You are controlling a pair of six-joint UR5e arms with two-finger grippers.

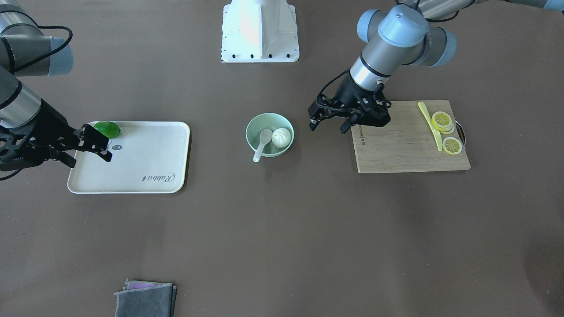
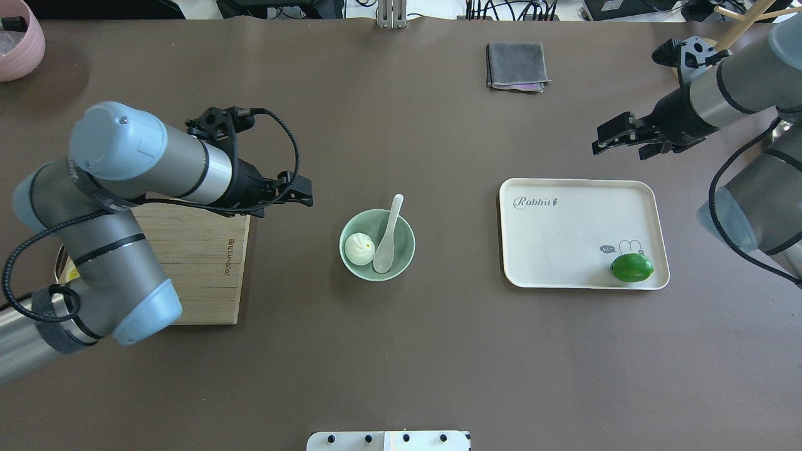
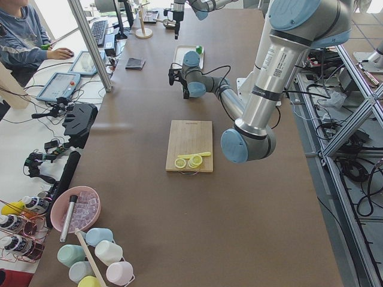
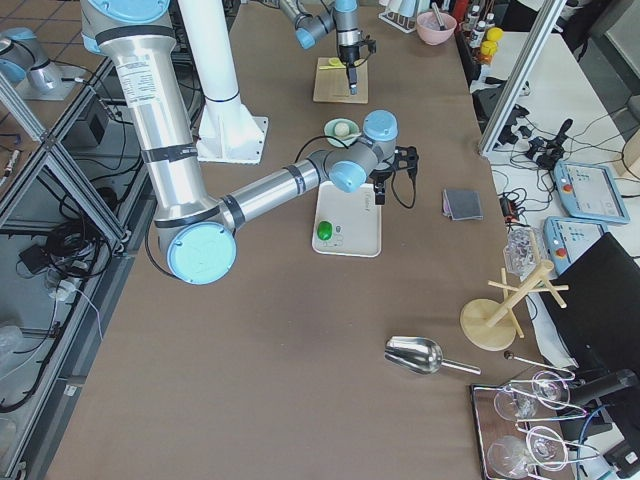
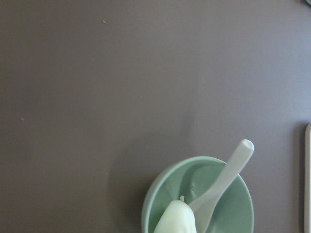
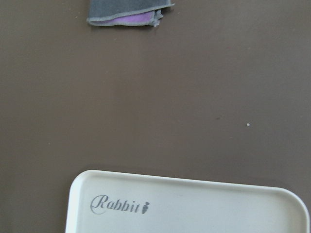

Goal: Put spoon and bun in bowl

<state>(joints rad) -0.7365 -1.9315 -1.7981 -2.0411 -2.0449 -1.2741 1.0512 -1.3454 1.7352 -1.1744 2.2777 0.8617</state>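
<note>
The mint-green bowl (image 2: 408,241) (image 1: 257,121) stands at the table's middle. The white bun (image 2: 359,248) (image 1: 282,137) sits inside it. The white spoon (image 2: 387,238) (image 1: 263,143) lies with its scoop in the bowl beside the bun, its handle over the rim. The left wrist view shows the bowl (image 5: 243,206), the spoon (image 5: 228,170) and the bun (image 5: 176,221) at its bottom edge. My left gripper (image 2: 308,195) (image 1: 328,127) is open and empty, beside the bowl, over the cutting board's edge. My right gripper (image 2: 617,149) (image 1: 90,160) is open and empty by the tray's far corner.
A cream tray (image 2: 576,213) holds a green lime (image 2: 631,267). A wooden cutting board (image 1: 396,149) carries lemon slices (image 1: 443,121) and a yellow-green knife (image 1: 429,123). A folded grey cloth (image 2: 517,66) lies at the far edge, and a pink bowl (image 2: 19,37) at the far left corner.
</note>
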